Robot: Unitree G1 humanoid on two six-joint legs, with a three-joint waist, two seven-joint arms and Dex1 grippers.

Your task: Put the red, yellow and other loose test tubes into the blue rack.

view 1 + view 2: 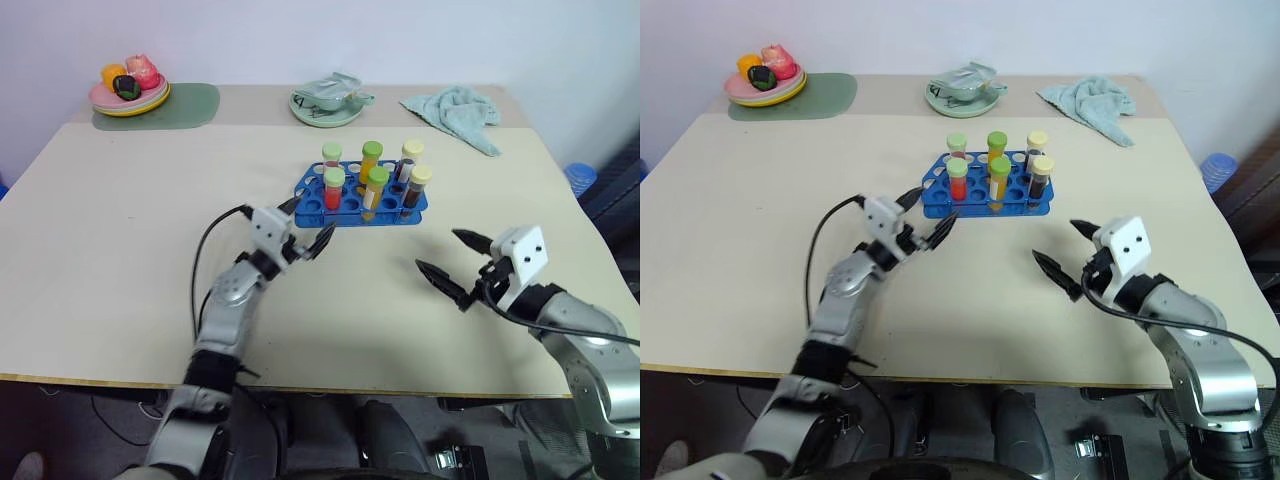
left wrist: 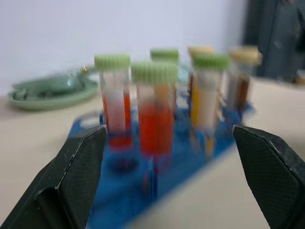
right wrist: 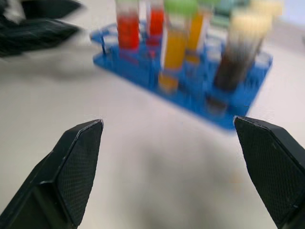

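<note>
Blue rack (image 1: 362, 199) sits at centre frame on the table (image 1: 120, 260), and I count six capped tubes standing upright in it: two red (image 1: 334, 189), two yellow (image 1: 377, 189), two dark brown (image 1: 419, 187). I find no loose tube lying on the tabletop, so I judge the loading complete. My left gripper (image 1: 304, 226) hangs just below the rack's left end, jaws spread and empty. My right gripper (image 1: 446, 262) sits lower right, jaws wide apart, holding nothing.

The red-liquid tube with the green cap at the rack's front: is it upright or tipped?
Upright. The red-liquid clear tube stands straight in a hole of the bright blue plastic rack, cap up.
</note>
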